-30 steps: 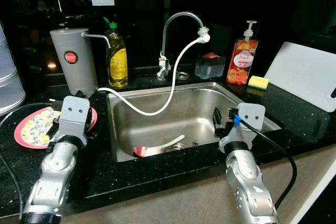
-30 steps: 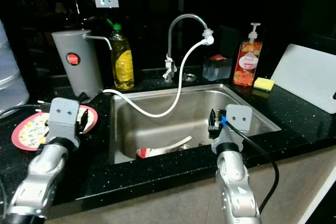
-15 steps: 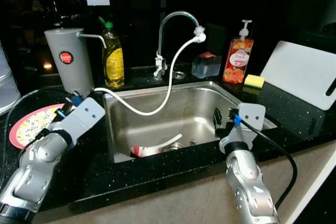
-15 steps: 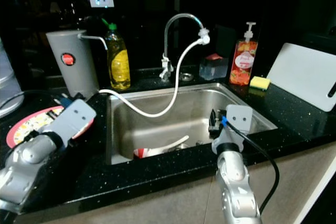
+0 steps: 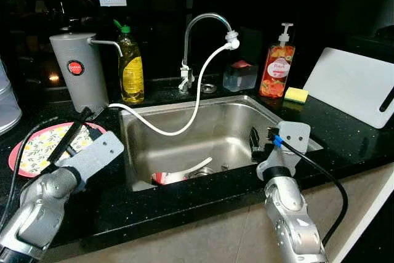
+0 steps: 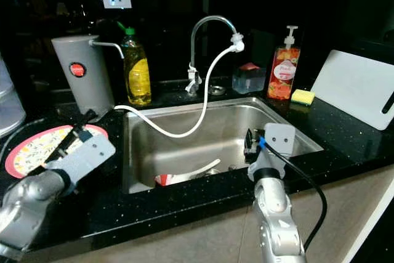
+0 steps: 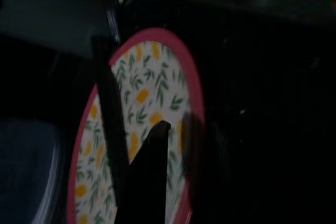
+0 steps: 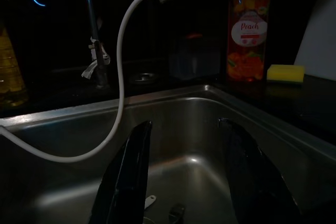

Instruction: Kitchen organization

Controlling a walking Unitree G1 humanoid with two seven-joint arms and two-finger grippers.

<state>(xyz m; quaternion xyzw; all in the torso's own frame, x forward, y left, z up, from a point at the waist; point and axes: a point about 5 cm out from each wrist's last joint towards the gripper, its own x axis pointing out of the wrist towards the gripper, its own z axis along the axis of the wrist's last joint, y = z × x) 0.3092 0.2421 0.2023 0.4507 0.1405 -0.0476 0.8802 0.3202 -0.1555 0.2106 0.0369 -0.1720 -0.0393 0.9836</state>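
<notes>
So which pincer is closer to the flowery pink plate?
The left. The left pincer reaches over the flowery pink plate on the counter, while the right pincer is far across, open above the sink.

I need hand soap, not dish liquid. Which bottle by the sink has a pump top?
The orange peach-labelled bottle right of the tap, beside the yellow sponge. The yellow bottle has a green cap.

- Both eye views look forward and down from head height, sharing the sink [image 5: 203,129] and counter.
- The left wrist view faces the plate [image 7: 142,129] closely.
- The right wrist view looks low across the basin toward the faucet [image 8: 94,40].
</notes>
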